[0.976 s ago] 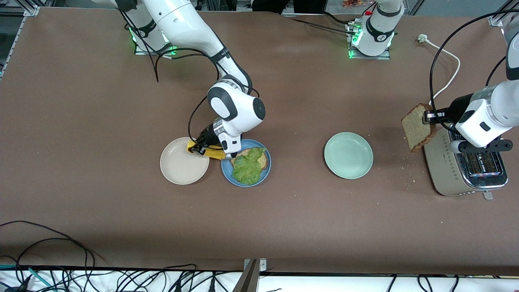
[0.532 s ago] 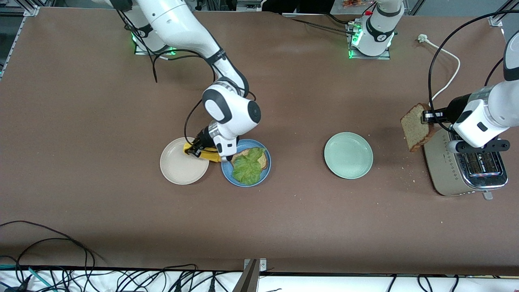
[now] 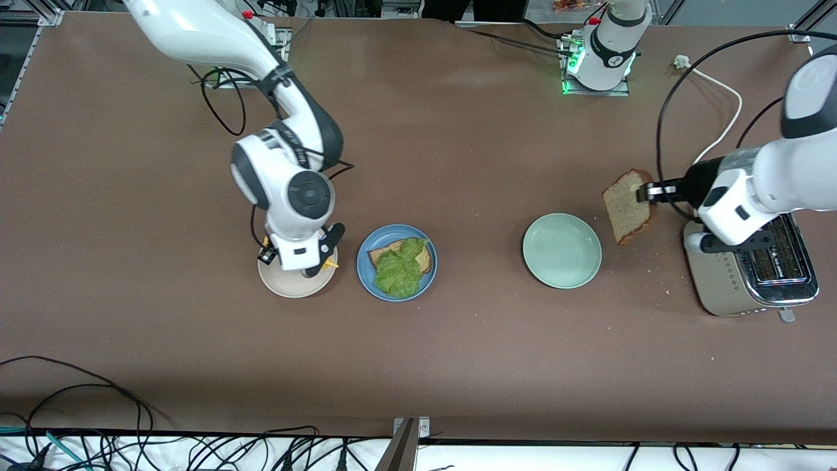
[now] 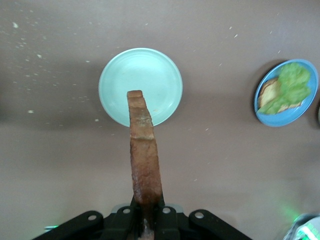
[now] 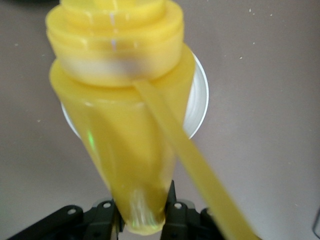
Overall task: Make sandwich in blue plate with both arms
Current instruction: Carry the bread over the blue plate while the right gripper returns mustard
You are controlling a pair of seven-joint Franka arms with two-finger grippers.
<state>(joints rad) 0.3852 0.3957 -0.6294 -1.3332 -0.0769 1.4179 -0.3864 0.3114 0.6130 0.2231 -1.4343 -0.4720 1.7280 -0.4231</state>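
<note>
Left gripper (image 4: 146, 220): closed on one edge of a bread slice (image 3: 629, 205). The slice hangs on edge in the air, between the toaster (image 3: 752, 275) and the pale green plate (image 3: 562, 250).

Right gripper (image 5: 145, 217): clamped around a yellow squeeze bottle (image 5: 120, 105), held over the beige plate (image 3: 288, 282).

Bread slice: speckled brown with a darker crust. It looks light, fairly stiff and crumbly. The crust edge is the safest place to pinch; a hard squeeze would likely crush it.

Blue plate (image 3: 363, 261): on the table between the beige and pale green plates.

Sandwich so far: a lower bread slice (image 3: 426, 259) with a crinkly lettuce leaf (image 3: 399, 269) on top. No top slice yet.

Lettuce: soft and limp, likely to slide if the top slice lands off-centre.

Crumbs (image 3: 662, 281): scattered beside the toaster.
</note>
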